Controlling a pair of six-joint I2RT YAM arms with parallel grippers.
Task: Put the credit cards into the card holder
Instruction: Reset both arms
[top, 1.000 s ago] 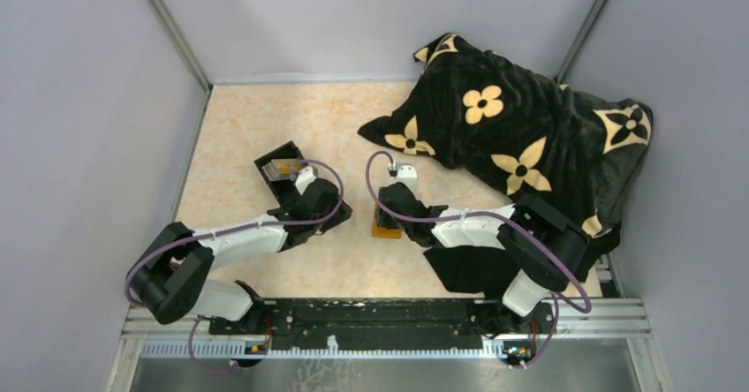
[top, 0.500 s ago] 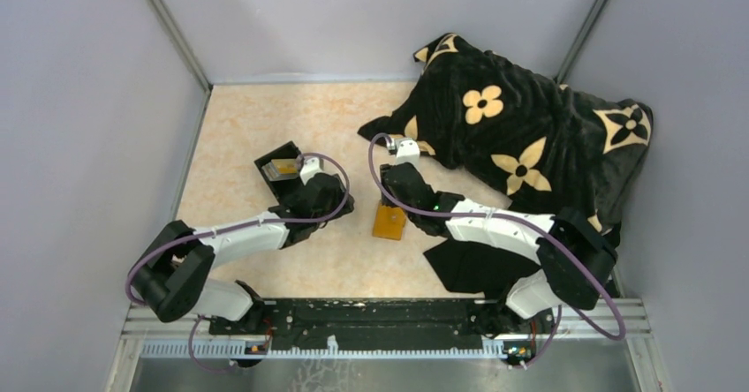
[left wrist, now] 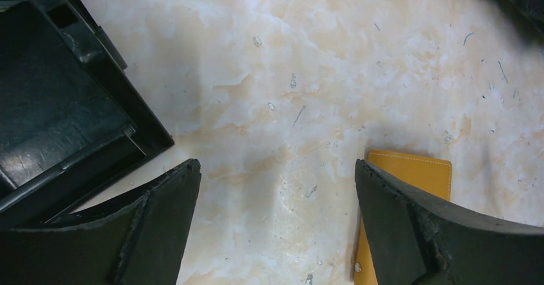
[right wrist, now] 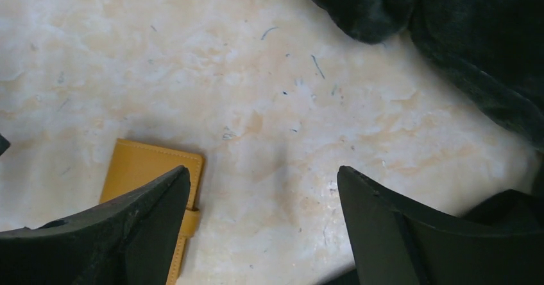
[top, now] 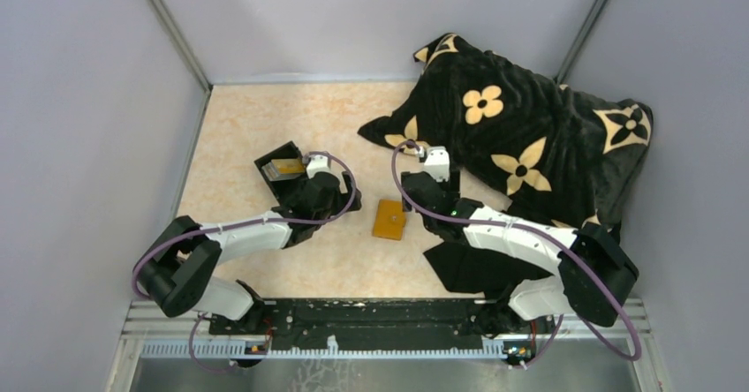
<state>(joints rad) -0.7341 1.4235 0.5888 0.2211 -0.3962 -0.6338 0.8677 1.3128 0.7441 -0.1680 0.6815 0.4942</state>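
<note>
Left gripper [left wrist: 276,176]: jaws spread wide, nothing between them, only bare tabletop showing in the gap. Right gripper [right wrist: 263,176]: likewise spread wide and empty. Both hang low over the table [top: 291,118], fingers pointing down.

The holder [top: 389,220], a flat orange-tan sleeve, lies on the table between the two grippers and touches neither. In the left wrist view it sits partly behind one finger; in the right wrist view its stitched edge and closing tab show beside one finger.

A black box [top: 265,164] stands open just beyond the left gripper, with a golden-tan card [top: 284,169] inside it.

The tabletop is pale beige with a marbled pattern, scattered with short dark fibres. A black blanket [top: 521,136] with cream flower motifs covers the far right corner and hangs down the right side, under the right arm.

Plain grey walls [top: 88,101] enclose the table on three sides, with metal posts [top: 172,30] at the far corners. A black rail [top: 380,317] along the near edge carries both arm bases.
</note>
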